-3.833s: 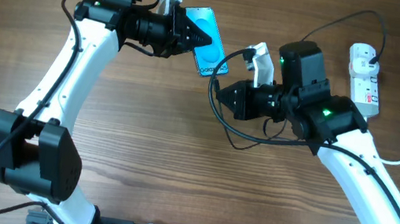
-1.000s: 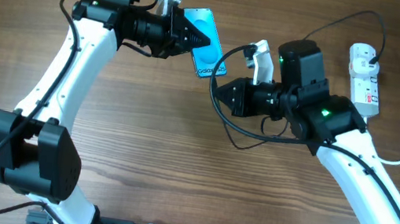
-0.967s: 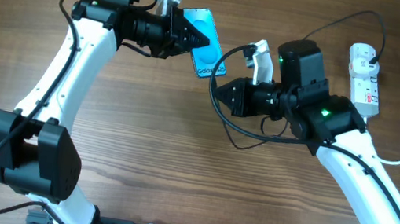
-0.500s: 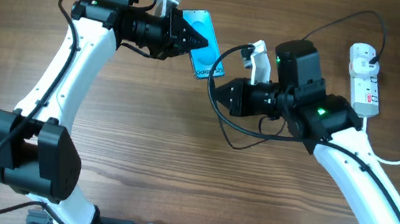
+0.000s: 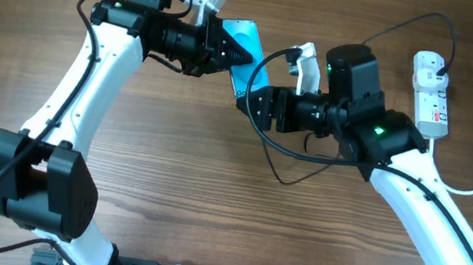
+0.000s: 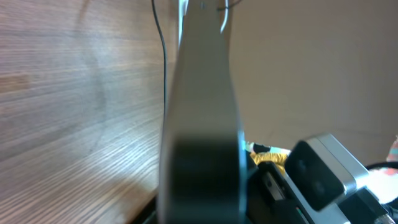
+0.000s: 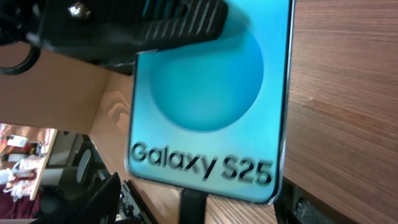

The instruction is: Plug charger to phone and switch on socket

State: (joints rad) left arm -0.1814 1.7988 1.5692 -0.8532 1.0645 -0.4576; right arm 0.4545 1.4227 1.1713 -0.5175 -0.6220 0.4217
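Left hand nearer phone (image 5: 245, 36) (above brown wood-grain table (image 5: 206, 208))

We see the phone (image 5: 247, 33), its light blue screen reading "Galaxy S25", raised and tilted above the table. The thin black charger (image 5: 393, 29) arcs away from the white socket (image 5: 431, 98) at far right.

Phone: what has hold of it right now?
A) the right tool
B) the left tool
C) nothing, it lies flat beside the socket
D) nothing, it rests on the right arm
B: overhead, the left tool is closed on the phone, and the right wrist view shows one of its fingers pressed across the top of the screen.
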